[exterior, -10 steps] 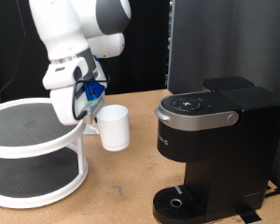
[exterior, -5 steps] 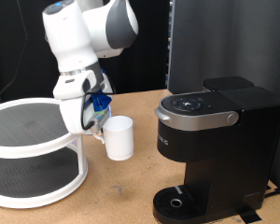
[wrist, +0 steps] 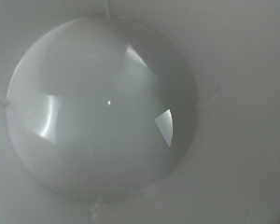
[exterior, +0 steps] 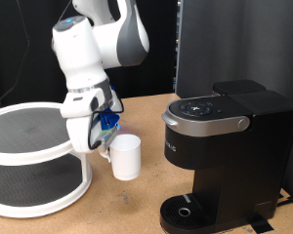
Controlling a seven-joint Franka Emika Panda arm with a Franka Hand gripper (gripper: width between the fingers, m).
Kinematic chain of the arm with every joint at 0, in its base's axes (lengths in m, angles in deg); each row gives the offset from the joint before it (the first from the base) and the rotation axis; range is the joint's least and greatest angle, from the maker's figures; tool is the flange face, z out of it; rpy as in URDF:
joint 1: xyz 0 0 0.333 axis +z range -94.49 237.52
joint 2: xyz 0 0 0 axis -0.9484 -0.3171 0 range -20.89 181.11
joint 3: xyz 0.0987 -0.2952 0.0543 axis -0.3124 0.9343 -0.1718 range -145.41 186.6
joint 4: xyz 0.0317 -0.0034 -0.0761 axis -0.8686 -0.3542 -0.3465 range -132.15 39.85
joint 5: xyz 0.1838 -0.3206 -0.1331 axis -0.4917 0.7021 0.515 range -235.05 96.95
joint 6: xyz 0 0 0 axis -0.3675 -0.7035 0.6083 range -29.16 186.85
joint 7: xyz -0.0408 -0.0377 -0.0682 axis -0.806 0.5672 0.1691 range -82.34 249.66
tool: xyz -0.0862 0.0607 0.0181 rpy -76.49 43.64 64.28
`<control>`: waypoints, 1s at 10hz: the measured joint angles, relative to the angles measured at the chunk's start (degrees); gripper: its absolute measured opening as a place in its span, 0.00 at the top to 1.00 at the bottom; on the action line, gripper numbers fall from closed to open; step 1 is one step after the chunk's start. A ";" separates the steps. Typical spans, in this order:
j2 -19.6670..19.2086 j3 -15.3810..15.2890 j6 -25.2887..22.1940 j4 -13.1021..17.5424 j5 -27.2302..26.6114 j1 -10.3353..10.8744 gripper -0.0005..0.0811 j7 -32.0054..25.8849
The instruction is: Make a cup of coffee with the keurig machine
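Lowered and shifted toward the keurig machine (exterior: 225,156), the cup (exterior: 125,157) hangs clenched in the gripper (exterior: 101,146); its pale inside (wrist: 103,103) fills the wrist view.

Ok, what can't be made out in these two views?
- Gripper, exterior view: the hand's body and the cup hide how the jaws stand.
- Cup handle: partly hidden by the gripper in the exterior view.
- Wrist view: only the cup's white inside.
- Keurig machine: front base's bottom edge slightly cut off by the exterior view's edge.

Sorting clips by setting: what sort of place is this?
Probably a lab bench staged as a kitchen: black backdrop curtain, wooden table with keurig machine, white cup and two-tier turntable.
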 joint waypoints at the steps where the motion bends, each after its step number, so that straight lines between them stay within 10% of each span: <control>1: -1.11 -0.19 1.45 -0.23 -0.19 0.03 0.91 -0.05; 10: -4.02 -0.39 4.40 -0.76 -6.24 0.64 0.91 -5.51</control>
